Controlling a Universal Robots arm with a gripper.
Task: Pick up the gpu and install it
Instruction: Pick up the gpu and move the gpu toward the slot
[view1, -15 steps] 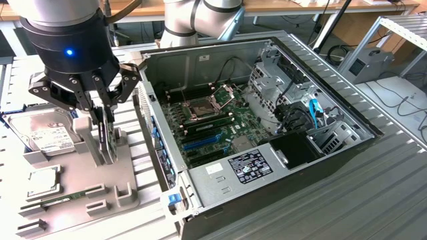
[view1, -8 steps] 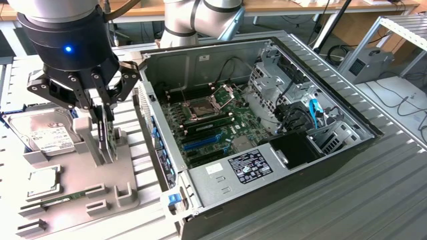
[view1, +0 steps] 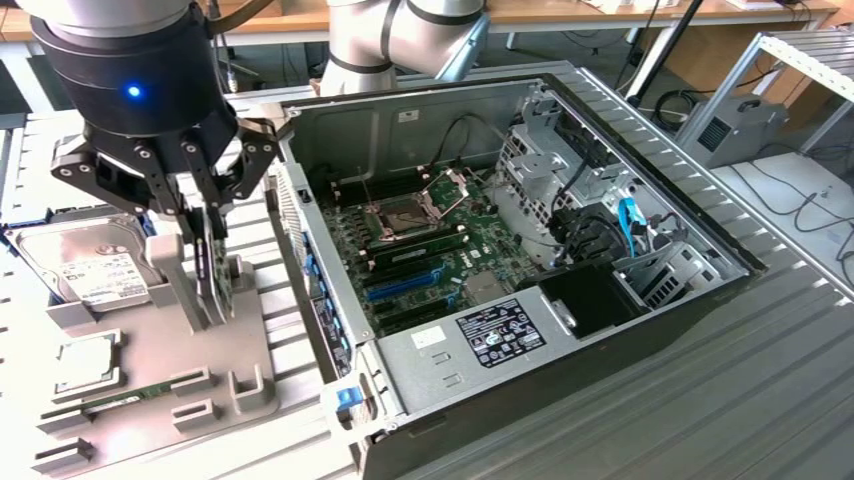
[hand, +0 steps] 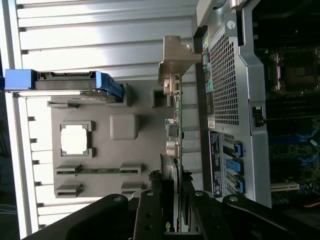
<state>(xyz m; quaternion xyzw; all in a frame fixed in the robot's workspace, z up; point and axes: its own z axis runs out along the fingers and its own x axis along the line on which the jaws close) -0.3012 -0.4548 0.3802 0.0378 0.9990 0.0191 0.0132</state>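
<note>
Pinching the upright gpu (view1: 214, 285) by its top edge, the gripper (view1: 203, 228) sits narrow; light, stiff, fragile card, so best held by its edges, clear of the fan.

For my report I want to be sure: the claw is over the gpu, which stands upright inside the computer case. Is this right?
Not quite. The gpu stands upright under the claw, but in the grey holder beside the computer case, not inside it; the exterior view shows this.
</note>
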